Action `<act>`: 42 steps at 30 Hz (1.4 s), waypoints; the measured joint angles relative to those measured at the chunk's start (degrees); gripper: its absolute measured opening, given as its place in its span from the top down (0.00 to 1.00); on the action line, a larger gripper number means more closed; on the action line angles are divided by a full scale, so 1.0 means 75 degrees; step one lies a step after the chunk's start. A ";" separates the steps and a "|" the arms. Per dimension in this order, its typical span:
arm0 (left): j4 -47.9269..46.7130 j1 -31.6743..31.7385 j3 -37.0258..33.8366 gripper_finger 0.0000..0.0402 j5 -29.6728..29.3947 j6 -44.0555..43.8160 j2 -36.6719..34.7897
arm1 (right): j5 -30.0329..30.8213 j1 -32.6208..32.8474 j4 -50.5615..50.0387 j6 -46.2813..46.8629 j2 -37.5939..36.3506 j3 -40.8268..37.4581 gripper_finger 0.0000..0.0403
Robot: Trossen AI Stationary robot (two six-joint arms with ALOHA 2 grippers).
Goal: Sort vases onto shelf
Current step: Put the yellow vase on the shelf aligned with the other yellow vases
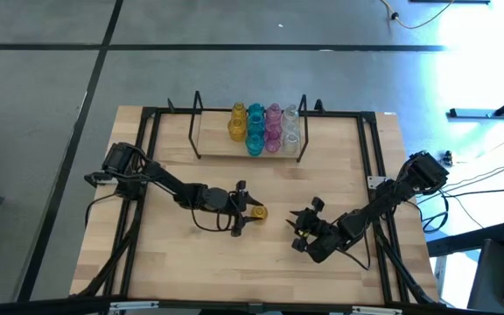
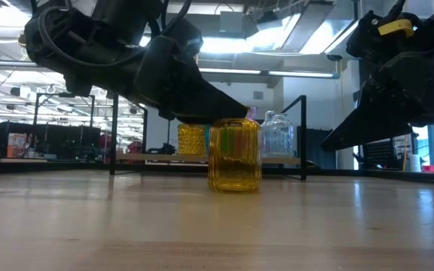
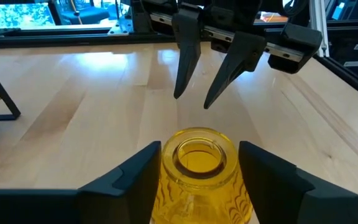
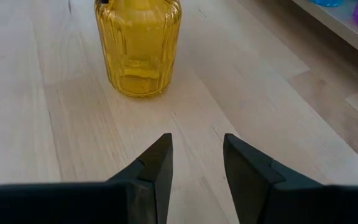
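A yellow vase [image 1: 257, 213] [image 2: 234, 154] [image 4: 138, 50] stands upright on its base on the wooden table, near the middle. My left gripper [image 1: 250, 213] [image 3: 199, 155] has one finger on each side of it. My right gripper [image 1: 304, 229] [image 4: 197, 162] stands open a little way to the vase's right, pointing at it, with nothing between its fingers. At the far edge is the shelf [image 1: 213, 150], with yellow [image 1: 237, 122], teal [image 1: 255, 129], pink [image 1: 273, 127] and clear vases [image 1: 291, 127] standing on it in rows. My left gripper has the yellow vase between its two fingers, which lie against opposite sides of the body just under the neck [image 3: 166, 163]. The fingers come from the table's left, slanting slightly down. The vase stands upright with its base on the table [image 2: 234, 188].
A black metal frame [image 1: 366, 166] runs round the tabletop inside its edges. The shelf's left quarter [image 1: 213, 140] is bare board. Bare wood lies between the shelf and the grippers and along the near edge [image 1: 234, 271].
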 joint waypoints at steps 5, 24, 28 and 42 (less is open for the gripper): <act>0.0006 -0.0003 0.0000 0.53 0.0004 0.0136 0.0000 | 0.0000 0.0000 0.0000 -0.0002 0.0000 0.0000 0.69; -0.0774 -0.0140 -0.0445 0.57 -0.0268 0.0426 -0.0937 | 0.0000 0.0000 -0.0021 0.0003 0.0000 0.0000 0.69; -0.0695 -0.0122 -0.0980 0.58 -0.0935 0.0481 -0.1576 | -0.0002 0.0000 -0.0026 0.0006 0.0000 0.0003 0.69; -0.1271 0.0585 -0.2192 0.58 -0.2570 0.0687 -0.4174 | 0.0065 0.0000 -0.0020 0.0017 0.0000 0.0003 0.69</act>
